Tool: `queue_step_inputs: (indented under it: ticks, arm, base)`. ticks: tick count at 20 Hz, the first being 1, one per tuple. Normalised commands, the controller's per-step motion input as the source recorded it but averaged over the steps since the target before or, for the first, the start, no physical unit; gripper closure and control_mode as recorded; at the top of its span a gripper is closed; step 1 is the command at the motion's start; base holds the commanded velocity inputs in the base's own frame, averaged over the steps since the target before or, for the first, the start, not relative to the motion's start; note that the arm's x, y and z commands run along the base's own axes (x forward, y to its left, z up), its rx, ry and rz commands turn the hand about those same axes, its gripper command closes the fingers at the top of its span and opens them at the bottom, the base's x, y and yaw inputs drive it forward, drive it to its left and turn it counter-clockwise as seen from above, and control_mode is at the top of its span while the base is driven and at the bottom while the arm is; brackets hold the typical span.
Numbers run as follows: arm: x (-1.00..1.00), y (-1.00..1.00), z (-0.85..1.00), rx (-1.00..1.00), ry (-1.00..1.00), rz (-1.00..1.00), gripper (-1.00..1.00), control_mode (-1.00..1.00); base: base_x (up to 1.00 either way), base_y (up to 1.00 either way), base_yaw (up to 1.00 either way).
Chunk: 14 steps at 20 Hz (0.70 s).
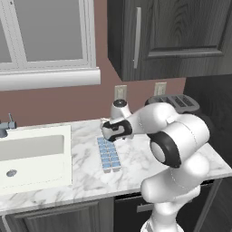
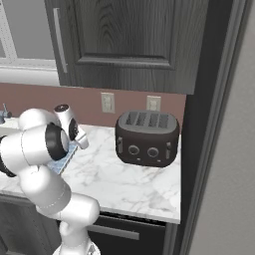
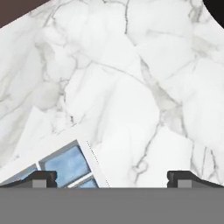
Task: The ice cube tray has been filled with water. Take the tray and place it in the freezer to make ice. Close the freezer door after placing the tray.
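Misalignment risk: end effector (image 3: 112,178) spread wide, ice cube tray (image 3: 65,166) corner under one fingertip, probably off-centre; closing here could tip tray, spilling water (image 1: 108,156) onto tabletop (image 1: 136,158).

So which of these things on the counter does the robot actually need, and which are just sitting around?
Needed for the job:
- ice cube tray, lying on the counter
- water in its cells
- gripper, fingers spread near the tray's end

Just lying about:
- toaster
- sink and faucet
- wall outlets
- upper cabinet

Both base views share the marble counter (image 1: 86,170) from behind; hand view looks closely down.
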Motion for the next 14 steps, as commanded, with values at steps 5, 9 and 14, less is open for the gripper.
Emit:
queue_step_inputs:
  ticks: [5,9,14]
  arm:
    - [0.28,0.06,-0.14,0.0,0.0,-0.01,-1.0,-1.0]
    - [0.31,0.06,-0.03,0.01,0.0,-0.01,-1.0,-1.0]
    - [0.35,0.08,-0.09,0.02,0.0,0.0,-1.0,-1.0]
  base:
    - [0.0,0.0,0.0]
    - [0.0,0.0,0.0]
    - [0.0,0.0,0.0]
